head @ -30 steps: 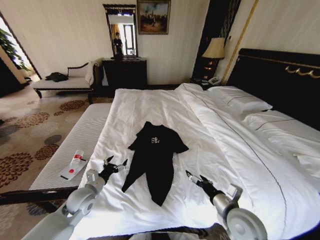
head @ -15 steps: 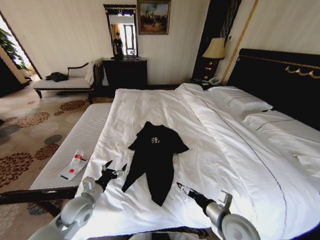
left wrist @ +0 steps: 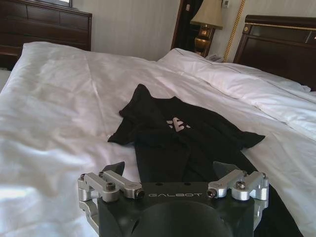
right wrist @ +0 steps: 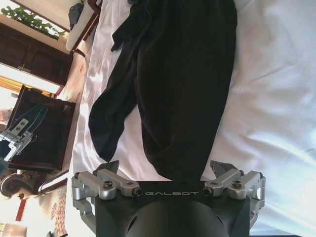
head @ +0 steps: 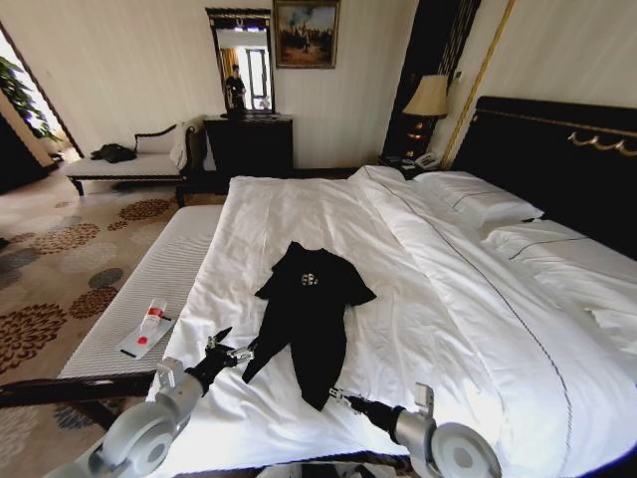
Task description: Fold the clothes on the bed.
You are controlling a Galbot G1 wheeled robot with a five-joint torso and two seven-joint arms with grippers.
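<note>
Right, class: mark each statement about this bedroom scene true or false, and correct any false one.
1. The black T-shirt lies on the bed. True.
2. The left tool is shut on a sleeve. False: it is open and holds nothing, beside the shirt's lower left edge.
3. The right tool is at the shirt's bottom hem end. True.
4. The shirt is folded into a neat square. False: it lies long and narrow, with sleeves spread near the top.
5. White lettering shows on the shirt's chest. True.
6. The shirt rests on the pillows. False: it lies on the white duvet, well away from them.
</note>
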